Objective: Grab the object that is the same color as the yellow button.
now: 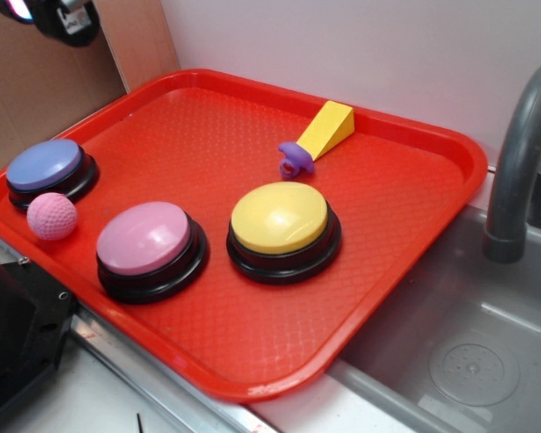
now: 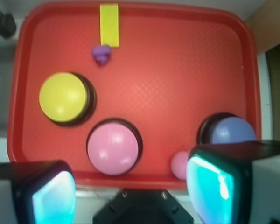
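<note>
The object, a small yellow wedge block (image 1: 325, 129), lies near the far rim of the red tray (image 1: 415, 216), with its thin end against a small purple ring piece (image 1: 296, 160). From the wrist view the wedge (image 2: 109, 24) is at the top, far from me. The yellow button (image 1: 279, 219) is a big dome on a black base, mid-tray; in the wrist view the yellow button (image 2: 63, 97) sits left of centre. My gripper (image 2: 130, 191) hangs high over the tray's near edge, open, nothing between its fingers (image 2: 213, 186). Only a bit of the gripper (image 1: 59, 16) shows at the exterior view's top left corner.
A pink domed button (image 1: 145, 240), a blue-purple domed button (image 1: 45, 166) and a small pink ball (image 1: 51, 216) share the tray's left side. A grey sink (image 1: 469, 361) with a curved faucet (image 1: 516, 171) is to the right. A brown board (image 1: 36, 81) stands at the back left.
</note>
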### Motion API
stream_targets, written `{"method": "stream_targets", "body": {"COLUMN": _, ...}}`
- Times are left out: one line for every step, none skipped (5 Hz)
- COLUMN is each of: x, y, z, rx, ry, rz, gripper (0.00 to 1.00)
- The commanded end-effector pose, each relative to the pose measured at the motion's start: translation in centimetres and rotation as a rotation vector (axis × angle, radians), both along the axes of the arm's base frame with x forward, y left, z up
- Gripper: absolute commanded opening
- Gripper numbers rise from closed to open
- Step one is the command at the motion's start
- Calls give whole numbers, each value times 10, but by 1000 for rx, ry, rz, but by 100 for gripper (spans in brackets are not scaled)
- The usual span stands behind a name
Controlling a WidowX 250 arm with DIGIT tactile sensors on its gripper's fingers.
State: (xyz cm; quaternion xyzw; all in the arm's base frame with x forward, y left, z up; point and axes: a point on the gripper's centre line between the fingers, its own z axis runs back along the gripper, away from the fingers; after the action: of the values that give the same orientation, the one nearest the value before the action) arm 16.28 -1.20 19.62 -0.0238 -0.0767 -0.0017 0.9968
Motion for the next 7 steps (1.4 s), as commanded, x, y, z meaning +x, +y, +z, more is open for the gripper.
{"method": "stream_targets", "body": {"x": 51, "y": -5, "z": -44, "rx": -36, "ry": 69, "rz": 117, "gripper": 100}}
{"method": "stream_targets", "body": {"x": 51, "y": -5, "z": -44, "rx": -36, "ry": 69, "rz": 117, "gripper": 100}}
{"method": "stream_targets", "body": {"x": 51, "y": -5, "z": -44, "rx": -36, "ry": 69, "rz": 117, "gripper": 100}}
{"method": "stream_targets", "body": {"x": 69, "y": -2, "z": -72, "rx": 1, "ry": 118, "rz": 130, "gripper": 100}}
{"method": "stream_targets", "body": {"x": 98, "y": -24, "z": -74, "rx": 25, "ry": -10, "rz": 31, "gripper": 100}}
{"method": "stream_targets", "body": {"x": 122, "y": -43, "z": -79, "rx": 49, "ry": -59, "rz": -10, "gripper": 100}}
{"method": "stream_targets", "body": {"x": 145, "y": -41, "z": -93, "rx": 17, "ry": -114, "rz": -14, "gripper": 100}}
